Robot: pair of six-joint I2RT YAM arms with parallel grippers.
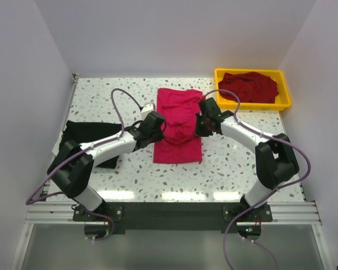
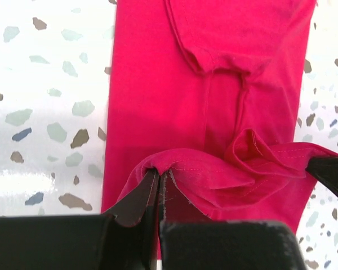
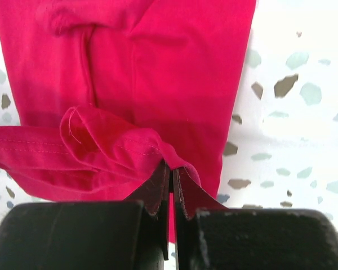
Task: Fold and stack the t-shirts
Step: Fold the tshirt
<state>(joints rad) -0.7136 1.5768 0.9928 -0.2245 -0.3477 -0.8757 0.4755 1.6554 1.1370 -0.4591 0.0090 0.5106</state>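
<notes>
The bright pink-red t-shirt (image 1: 179,125) lies as a long folded strip at the table's middle. My left gripper (image 1: 161,127) is shut on its hem at the left edge (image 2: 158,171), lifting a fold. My right gripper (image 1: 199,125) is shut on the same hem at the right edge (image 3: 170,167). The hem sags in a bunched fold between them (image 2: 253,160). A black t-shirt (image 1: 93,136) lies at the left under my left arm. A dark maroon t-shirt (image 1: 249,86) sits crumpled in the yellow tray (image 1: 284,90).
The yellow tray stands at the back right corner. White walls close in the speckled table (image 1: 242,163) on the left, back and right. An aluminium rail (image 1: 169,212) runs along the near edge.
</notes>
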